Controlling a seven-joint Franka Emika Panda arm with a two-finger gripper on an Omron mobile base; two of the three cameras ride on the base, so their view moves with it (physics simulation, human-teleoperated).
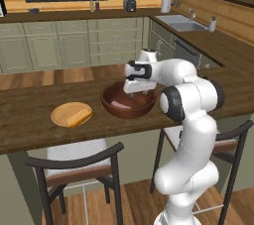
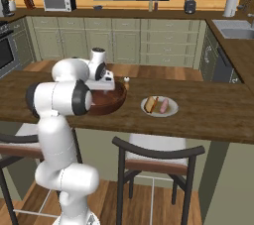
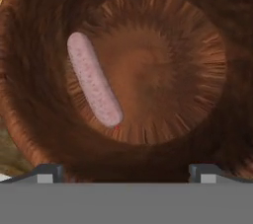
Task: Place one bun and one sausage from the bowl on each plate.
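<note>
From the hand view, one pale pink sausage (image 3: 94, 80) lay on the floor of the dark wooden bowl (image 3: 207, 30), off to one side, with the fingers (image 3: 47, 172) spread wide apart at the bottom edge and holding nothing. The left base view showed the gripper (image 1: 140, 91) poised over the bowl (image 1: 124, 111) on the counter (image 1: 30, 130), with a light wooden plate (image 1: 62, 112) nearby carrying a bun (image 1: 79, 117). The right base view showed the pale plate (image 2: 149, 111), just beside the bowl (image 2: 111, 102), holding a bun (image 2: 150, 104) and a sausage (image 2: 164, 105) side by side; the arm hid much of the bowl there. A small object (image 2: 126, 81), perhaps a shaker, stood behind the bowl. Two chairs (image 1: 79, 162) were drawn up under the counter.
</note>
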